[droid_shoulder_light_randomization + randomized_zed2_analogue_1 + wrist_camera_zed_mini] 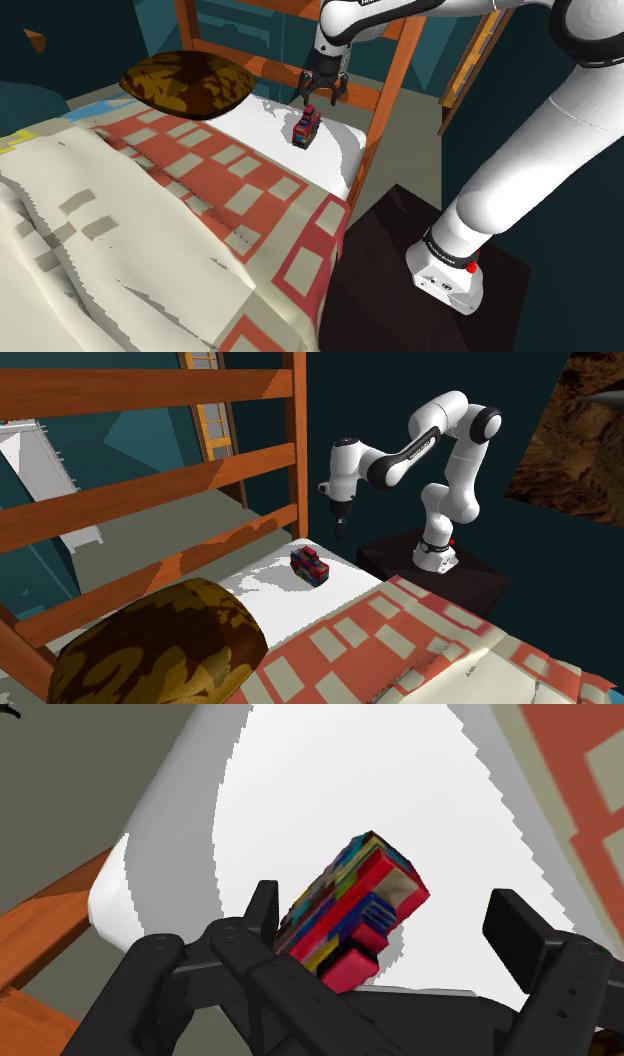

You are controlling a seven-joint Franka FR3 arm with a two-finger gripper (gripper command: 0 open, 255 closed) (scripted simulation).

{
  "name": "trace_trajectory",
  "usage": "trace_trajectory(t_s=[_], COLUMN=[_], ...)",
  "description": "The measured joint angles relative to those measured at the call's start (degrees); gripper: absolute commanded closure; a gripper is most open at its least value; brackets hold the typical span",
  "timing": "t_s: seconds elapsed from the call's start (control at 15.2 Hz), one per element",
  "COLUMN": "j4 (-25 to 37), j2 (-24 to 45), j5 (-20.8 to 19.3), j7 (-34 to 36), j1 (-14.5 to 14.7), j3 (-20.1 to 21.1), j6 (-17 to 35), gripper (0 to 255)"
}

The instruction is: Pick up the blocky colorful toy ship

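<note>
Hanging just above the blocky toy ship [306,127] with black fingers [515,929] spread wide apart and holding nothing; in the wrist view, toy ship down between the two fingers, close by one and well clear of the other. Lying on the white bed sheet [330,784], all red, blue, yellow and green; near the orange wooden bed frame [385,110], a little way from the brown blotchy pillow [185,82], with the red and cream checked blanket [200,175] on its other side.
</note>
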Motion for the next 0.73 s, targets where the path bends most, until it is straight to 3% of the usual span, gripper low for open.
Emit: trace_trajectory(t_s=[0.4, 0.73], j4=[9.6, 9.4], j2=[12.4, 15.1], j5=[-0.7, -0.7], j7=[6.7, 7.5], j1=[-0.9, -0.9], j3=[-0.9, -1.0], j6=[2.4, 5.2], gripper=[0, 0])
